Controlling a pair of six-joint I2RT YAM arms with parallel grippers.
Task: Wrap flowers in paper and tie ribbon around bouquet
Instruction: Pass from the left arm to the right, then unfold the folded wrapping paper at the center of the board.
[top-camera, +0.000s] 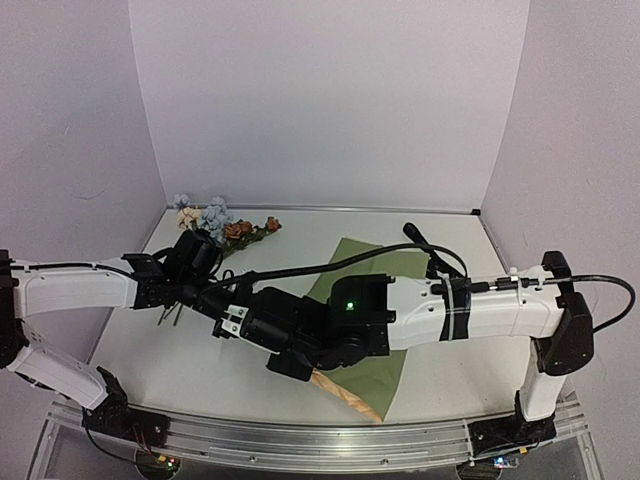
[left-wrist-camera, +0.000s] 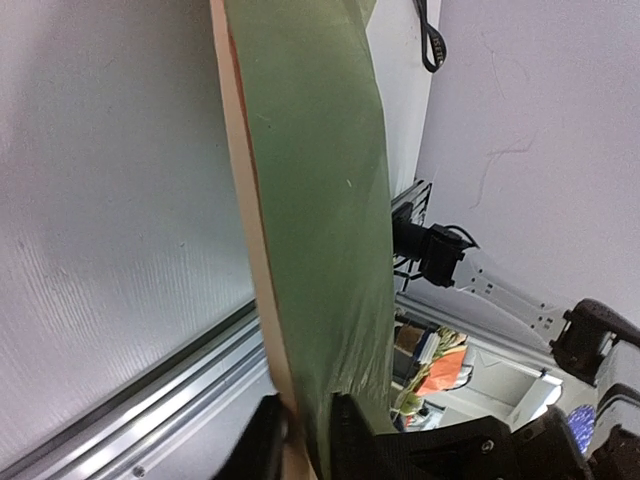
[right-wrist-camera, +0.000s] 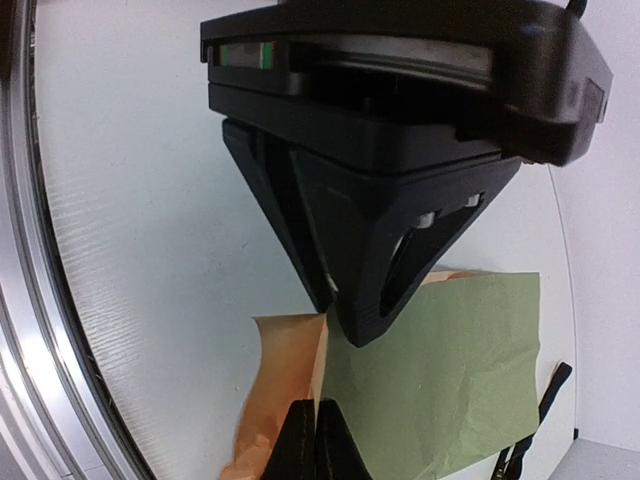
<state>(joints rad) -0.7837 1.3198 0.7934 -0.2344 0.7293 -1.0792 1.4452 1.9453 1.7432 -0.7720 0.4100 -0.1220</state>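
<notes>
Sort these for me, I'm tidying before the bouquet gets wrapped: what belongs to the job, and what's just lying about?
Job: flowers; paper; black strip beyond the paper, possibly the ribbon, too small to tell.
Not the job: arm cable; metal rail along the near edge.

One paper (top-camera: 378, 382) — and one bunch (flowers (top-camera: 214, 221)).

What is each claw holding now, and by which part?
Left claw: the paper, by its edge where green meets tan. Right claw: the same paper, seemingly by the turned-up tan corner.
</notes>
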